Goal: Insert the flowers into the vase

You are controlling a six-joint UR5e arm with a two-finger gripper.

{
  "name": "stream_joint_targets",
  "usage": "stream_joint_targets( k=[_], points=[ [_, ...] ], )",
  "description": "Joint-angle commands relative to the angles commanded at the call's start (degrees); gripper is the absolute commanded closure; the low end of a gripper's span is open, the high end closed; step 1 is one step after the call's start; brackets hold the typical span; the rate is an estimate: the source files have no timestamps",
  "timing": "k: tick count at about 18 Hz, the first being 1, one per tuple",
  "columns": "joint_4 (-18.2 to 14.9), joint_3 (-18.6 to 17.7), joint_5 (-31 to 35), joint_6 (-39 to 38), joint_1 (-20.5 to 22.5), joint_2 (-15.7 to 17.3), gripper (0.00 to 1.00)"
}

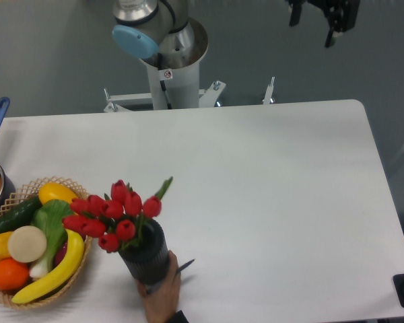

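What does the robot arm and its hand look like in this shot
The arm is silver-grey metal with a light blue round cap on one joint, and it rises from a pale column carrying a small red and white sticker. The hand, cut off by the top edge of the picture, is black with two dark fingers. A dark cable is visible on the arm.

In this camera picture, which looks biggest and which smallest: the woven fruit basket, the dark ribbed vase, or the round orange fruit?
Largest to smallest, as they look in the camera view:
1. The woven wicker basket of fruit and vegetables.
2. The dark grey ribbed cylinder vase holding the red tulips, gripped by a person's hand.
3. The round orange fruit, clearly smallest.
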Motion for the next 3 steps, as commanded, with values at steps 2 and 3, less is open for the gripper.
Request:
stream_joint_targets(
  k=[2, 3],
  points=[
    [0.00, 0.00, -0.18, 0.00, 0.00, 0.26, 0.00],
    [0.00, 0.00, -0.35, -0.09, 0.00, 0.26, 0.00]
  ],
)
